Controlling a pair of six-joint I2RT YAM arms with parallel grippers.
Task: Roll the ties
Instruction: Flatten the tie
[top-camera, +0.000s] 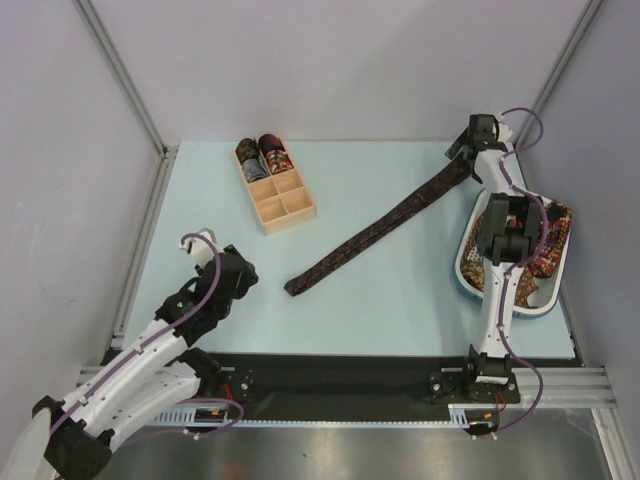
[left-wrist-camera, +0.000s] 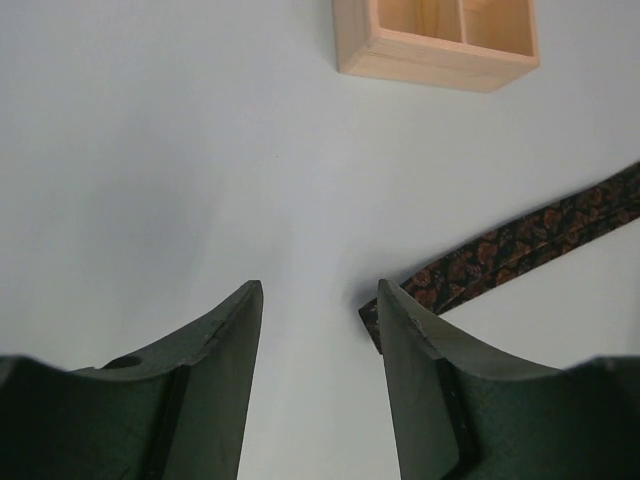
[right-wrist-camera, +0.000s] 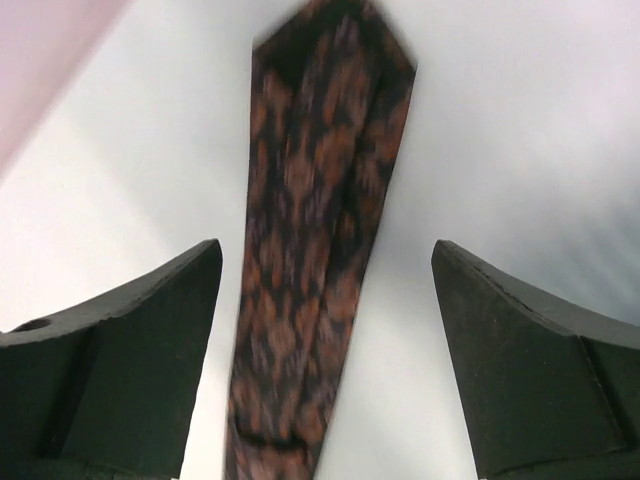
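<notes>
**Progress status: partly complete.**

- Done: four rolled ties (top-camera: 260, 153) sit in the far compartments of the wooden box (top-camera: 283, 208). The other compartments show bare wood.
- In hand: one dark patterned tie (top-camera: 375, 232) lies flat and fully unrolled on the surface (top-camera: 400, 300). It runs diagonally from its narrow end near the left arm to its wide pointed end at the far right.
- Left to do: more ties (top-camera: 550, 255) lie piled in the white basket (top-camera: 528, 307) beneath the right arm. Their number cannot be told.

**Tool state**

- Left tool (left-wrist-camera: 320, 300): jaws apart, gripping nothing. It is raised over the surface, with the tie's narrow end just beside one finger.
- Right tool (right-wrist-camera: 327, 250): jaws spread wide on either side of the wide end. No pinch on the fabric is visible.

**Assessment:** no coil has formed at either end, so rolling of this tie has apparently not begun. Rolling it, placing it in the box, and processing the basket ties are all outstanding.
</notes>
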